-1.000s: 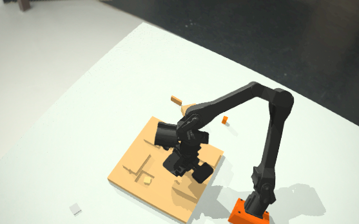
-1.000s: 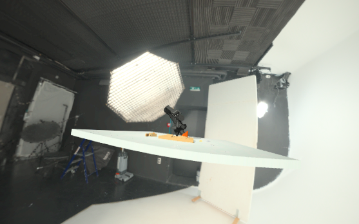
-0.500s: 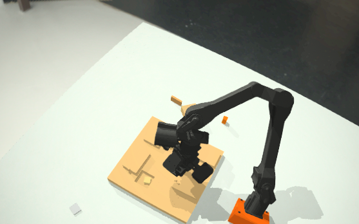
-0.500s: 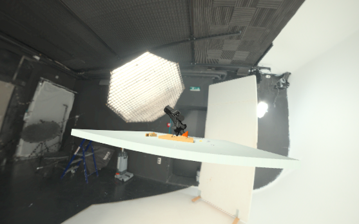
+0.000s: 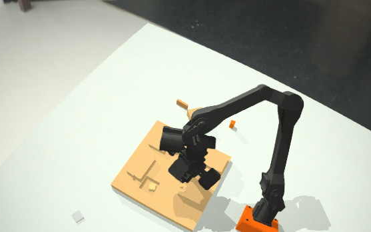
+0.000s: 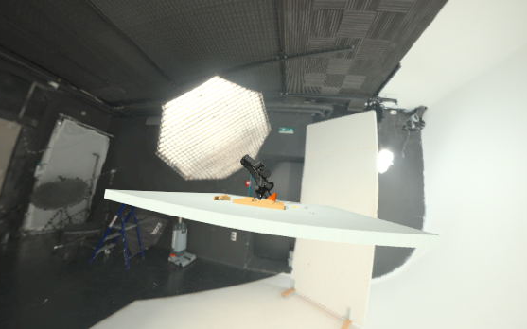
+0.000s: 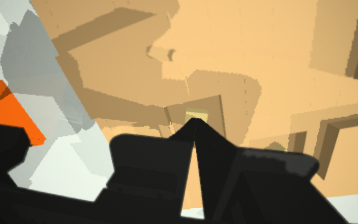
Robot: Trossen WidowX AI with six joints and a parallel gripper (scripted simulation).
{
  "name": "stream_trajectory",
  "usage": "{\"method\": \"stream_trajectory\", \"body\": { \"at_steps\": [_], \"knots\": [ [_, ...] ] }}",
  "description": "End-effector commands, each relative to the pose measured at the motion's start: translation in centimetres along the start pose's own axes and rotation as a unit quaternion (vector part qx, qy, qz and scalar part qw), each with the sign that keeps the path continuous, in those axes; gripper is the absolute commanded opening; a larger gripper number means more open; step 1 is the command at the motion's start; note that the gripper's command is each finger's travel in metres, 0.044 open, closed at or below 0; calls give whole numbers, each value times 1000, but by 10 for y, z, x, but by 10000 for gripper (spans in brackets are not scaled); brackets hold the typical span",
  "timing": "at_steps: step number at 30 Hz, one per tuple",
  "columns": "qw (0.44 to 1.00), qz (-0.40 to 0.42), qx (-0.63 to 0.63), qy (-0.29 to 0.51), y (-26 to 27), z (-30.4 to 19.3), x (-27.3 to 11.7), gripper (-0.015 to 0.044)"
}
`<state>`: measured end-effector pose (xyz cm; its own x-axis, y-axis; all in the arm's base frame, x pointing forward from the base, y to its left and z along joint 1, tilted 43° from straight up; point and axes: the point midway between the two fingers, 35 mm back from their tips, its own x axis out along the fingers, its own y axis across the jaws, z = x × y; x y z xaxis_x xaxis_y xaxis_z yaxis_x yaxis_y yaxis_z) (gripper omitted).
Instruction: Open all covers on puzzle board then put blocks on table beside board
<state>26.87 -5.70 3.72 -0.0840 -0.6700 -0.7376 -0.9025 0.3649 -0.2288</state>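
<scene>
The tan puzzle board (image 5: 136,151) (image 6: 259,203) (image 7: 280,30) lies under the arm. My gripper (image 7: 195,122) is shut and empty; the arm hides its fingertips in the top view. In the wrist view, its tips are at the near side of a small yellow block (image 7: 197,114) in a shaded recess. Another yellowish patch (image 7: 276,146) shows partly behind the right finger. A yellow block (image 5: 152,187) sits in an uncovered square well. The long ridge (image 5: 190,200) near the board's base-side edge is shadowed. The covers cannot be told apart surely.
A tan bar (image 5: 182,104) and a tan piece (image 5: 194,113) lie beyond the board. An orange block (image 5: 232,124) lies to their right, a grey tile (image 5: 78,216) at lower left. A small yellow thing (image 6: 294,206) lies on the board. The orange base (image 5: 257,223) stands at lower right.
</scene>
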Motion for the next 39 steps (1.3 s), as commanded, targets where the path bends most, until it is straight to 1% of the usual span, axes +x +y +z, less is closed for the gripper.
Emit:
{"method": "stream_trajectory", "body": {
  "at_steps": [1,9,39],
  "knots": [
    [1000,0,2,1,0,0,-4,0],
    [1000,-1,2,3,0,0,-12,0],
    [1000,-1,0,4,0,0,-11,0]
  ]
}}
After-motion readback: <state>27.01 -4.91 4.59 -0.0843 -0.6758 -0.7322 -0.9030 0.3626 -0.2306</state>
